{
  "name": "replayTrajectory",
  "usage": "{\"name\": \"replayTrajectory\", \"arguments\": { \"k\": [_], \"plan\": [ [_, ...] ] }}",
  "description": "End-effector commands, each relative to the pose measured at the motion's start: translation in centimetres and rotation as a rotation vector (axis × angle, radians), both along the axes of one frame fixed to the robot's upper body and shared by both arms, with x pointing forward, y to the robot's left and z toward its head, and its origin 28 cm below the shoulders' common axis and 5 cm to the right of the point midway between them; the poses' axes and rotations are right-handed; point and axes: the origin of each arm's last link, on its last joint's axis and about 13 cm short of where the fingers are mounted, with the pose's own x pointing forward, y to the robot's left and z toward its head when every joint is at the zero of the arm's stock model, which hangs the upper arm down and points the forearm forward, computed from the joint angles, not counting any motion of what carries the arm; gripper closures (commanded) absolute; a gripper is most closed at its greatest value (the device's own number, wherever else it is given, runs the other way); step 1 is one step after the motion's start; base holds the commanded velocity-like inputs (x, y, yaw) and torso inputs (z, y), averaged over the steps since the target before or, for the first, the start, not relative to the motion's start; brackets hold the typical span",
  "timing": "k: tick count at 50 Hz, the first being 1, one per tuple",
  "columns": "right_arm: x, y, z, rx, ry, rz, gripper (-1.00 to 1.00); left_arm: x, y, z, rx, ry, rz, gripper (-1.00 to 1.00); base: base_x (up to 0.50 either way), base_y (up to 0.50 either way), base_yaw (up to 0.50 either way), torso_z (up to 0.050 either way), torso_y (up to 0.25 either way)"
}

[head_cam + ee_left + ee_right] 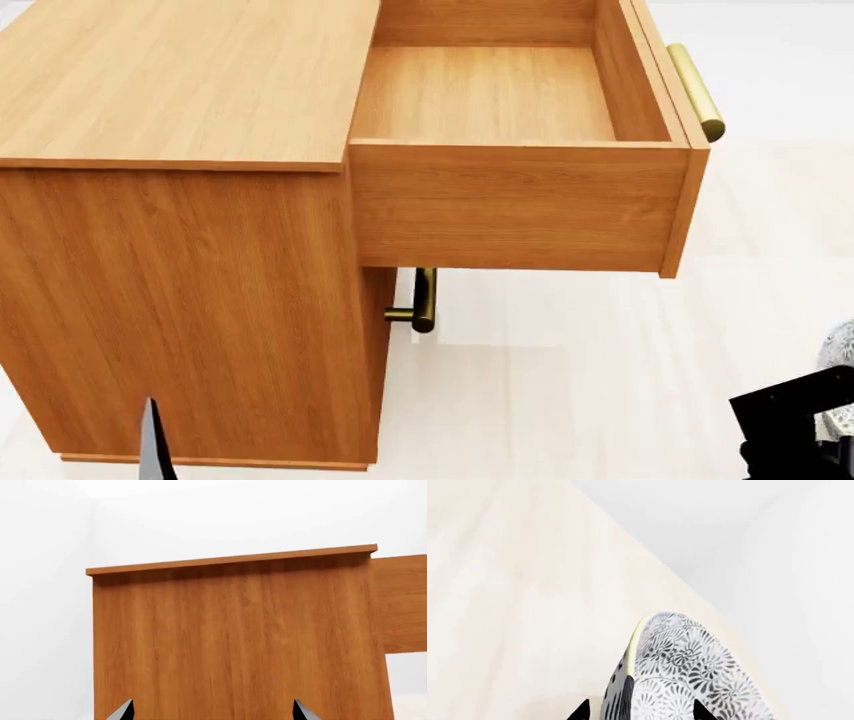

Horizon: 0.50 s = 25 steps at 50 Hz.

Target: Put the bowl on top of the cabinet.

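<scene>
The bowl (684,672) sits clamped by its rim between the right gripper (640,709) fingertips, mostly cut off at the head view's lower right edge. The left gripper (212,711) shows only two spread tips facing the cabinet (187,290), its top drawer (514,190) open

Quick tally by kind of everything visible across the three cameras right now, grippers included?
Cabinet: 1
Open drawer: 1
Brass bar handles: 2 (drawer's; lower one)
Bowl: 1
Grippers: 2, left gripper, right gripper
Total: 7
</scene>
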Motion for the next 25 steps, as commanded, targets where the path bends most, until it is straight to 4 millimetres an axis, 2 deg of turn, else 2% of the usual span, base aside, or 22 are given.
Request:
{"name": "replayTrajectory", "arguments": {
  "k": [1,8,16,24,25],
  "plan": [
    [-0.9,-0.2,-1.5,0.003,0.059,-0.030,1.00,0.0,0.3,-0.2,-0.008,-0.009,0.005,-1.00,0.00,0.00,0.00,0.000,0.000],
    [-0.1,-0.2,-0.1,-0.051,-0.001,-0.034,1.00,0.0,0.2,-0.2,-0.007,-0.008,0.005,-1.00,0.00,0.00,0.00,0.000,0.000],
    [1.0,-0.8,3.8,-0.078,-0.125,-0.074,1.00,-0.1,0.2,-0.3,-0.009,-0.008,0.002,-1.00,0.00,0.00,0.00,0.000,0.000],
    [2.0,-1.6,10.2,-0.101,-0.299,-0.117,1.00,-0.1,0.2,-0.2,-0.008,-0.011,0.000,-1.00,0.00,0.00,0.00,0.000,0.000],
    [2.3,-1.6,11.8,-0.110,-0.338,-0.117,1.00,-0.1,0.2,-0.2,-0.008,-0.012,0.001,-1.00,0.00,0.00,0.00,0.000,0.000]
  ]
}}
